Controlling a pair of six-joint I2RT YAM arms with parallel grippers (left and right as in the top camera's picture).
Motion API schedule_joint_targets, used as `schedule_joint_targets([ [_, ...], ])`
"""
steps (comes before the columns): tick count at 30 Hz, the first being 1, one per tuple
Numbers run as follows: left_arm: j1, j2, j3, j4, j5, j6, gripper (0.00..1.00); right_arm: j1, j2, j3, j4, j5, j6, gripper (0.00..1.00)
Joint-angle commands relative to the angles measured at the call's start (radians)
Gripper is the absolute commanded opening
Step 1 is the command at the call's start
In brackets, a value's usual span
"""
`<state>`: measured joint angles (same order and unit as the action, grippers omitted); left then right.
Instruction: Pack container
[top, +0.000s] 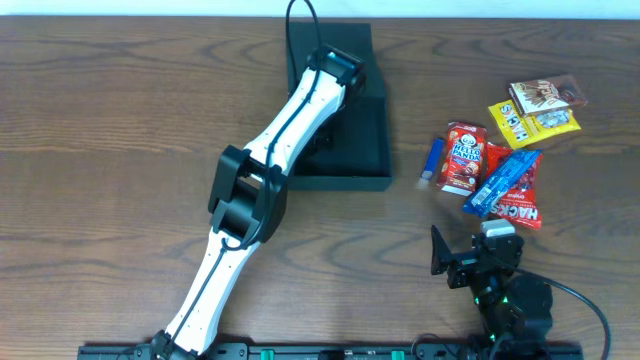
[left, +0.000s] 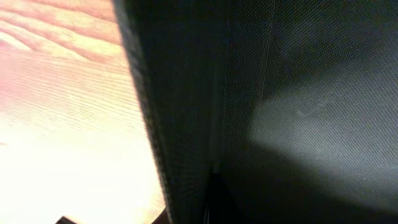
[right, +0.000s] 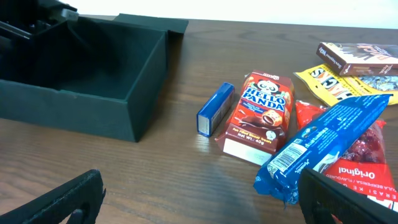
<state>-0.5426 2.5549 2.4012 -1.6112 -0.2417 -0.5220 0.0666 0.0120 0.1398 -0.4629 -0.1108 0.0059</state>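
Note:
The container (top: 350, 180) is a dark open box at the table's middle back, with its flap lid lying behind it. It also shows in the right wrist view (right: 93, 106). My left gripper (top: 338, 72) is low at its left wall, near the middle. The left wrist view is filled by dark cardboard (left: 298, 93) very close up, and the jaws are not clear there. My right gripper (top: 478, 262) is open and empty near the front right edge, short of the snacks; it also shows in the right wrist view (right: 205, 202).
Snacks lie to the right of the box: a red Hello Panda box (top: 464, 158), a small blue box (top: 433, 160), a blue packet (top: 500, 180) over a red packet (top: 522, 205), a yellow packet (top: 535, 122) and a brown box (top: 545, 95).

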Motion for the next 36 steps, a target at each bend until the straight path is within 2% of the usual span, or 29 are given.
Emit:
schedule_joint_targets([
  [1, 0.018, 0.016, 0.003, -0.06, -0.113, 0.008, 0.06, -0.012, -0.006, -0.008, -0.001, 0.01, -0.007, 0.99],
  [6, 0.044, 0.018, -0.015, -0.025, -0.045, 0.002, 0.06, -0.012, -0.006, -0.008, -0.001, 0.009, -0.007, 0.99],
  [7, 0.047, 0.018, -0.02, -0.022, -0.045, 0.002, 0.11, -0.012, -0.006, -0.008, -0.001, 0.01, -0.007, 0.99],
  [8, 0.05, 0.018, -0.026, -0.018, -0.046, 0.002, 0.28, -0.012, -0.006, -0.008, -0.001, 0.01, -0.007, 0.99],
  [10, 0.056, 0.018, -0.038, -0.013, -0.046, 0.002, 0.75, -0.012, -0.006, -0.008, -0.001, 0.01, -0.007, 0.99],
  [11, 0.058, 0.018, -0.041, -0.011, -0.045, 0.002, 0.82, -0.012, -0.006, -0.008, -0.001, 0.01, -0.007, 0.99],
  [13, 0.063, 0.018, -0.042, -0.01, -0.046, 0.002, 0.9, -0.012, -0.006, -0.008, -0.001, 0.01, -0.007, 0.99],
  [24, 0.07, -0.006, 0.013, -0.007, -0.049, 0.008, 0.91, -0.012, -0.006, -0.008, -0.001, 0.01, -0.007, 0.99],
  [30, 0.1, -0.08, 0.066, -0.032, -0.159, 0.022, 0.92, -0.012, -0.006, -0.008, -0.001, 0.01, -0.007, 0.99],
  [36, 0.121, -0.15, 0.068, 0.001, -0.157, 0.072, 0.92, -0.012, -0.006, -0.008, -0.001, 0.01, -0.007, 0.99],
])
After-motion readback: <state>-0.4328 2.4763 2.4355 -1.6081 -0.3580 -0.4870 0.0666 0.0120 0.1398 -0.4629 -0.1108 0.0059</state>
